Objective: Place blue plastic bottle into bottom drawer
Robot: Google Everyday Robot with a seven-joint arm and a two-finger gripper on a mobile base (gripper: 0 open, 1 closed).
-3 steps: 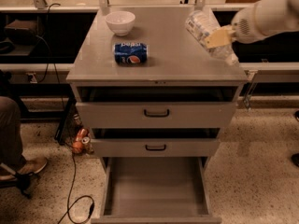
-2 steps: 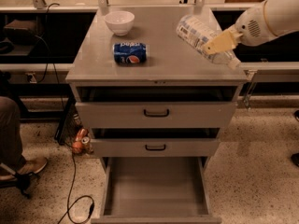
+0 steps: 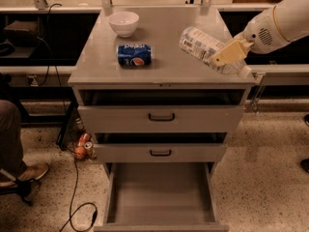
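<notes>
The blue plastic bottle (image 3: 205, 49), clear with a pale label and a white cap, is held tilted above the right side of the cabinet top, cap end down to the right. My gripper (image 3: 226, 56) is shut on the bottle near its cap end, with the white arm coming in from the upper right. The bottom drawer (image 3: 161, 197) is pulled open below the two upper drawers and its wide grey floor is bare.
A blue Pepsi can (image 3: 134, 54) lies on its side on the cabinet top (image 3: 164, 33). A white bowl (image 3: 123, 23) stands at the back left. Cables and cans lie on the floor at the left, beside a person's leg (image 3: 12, 144).
The gripper has carried the bottle a little to the left over the cabinet top. Nothing else has moved.
</notes>
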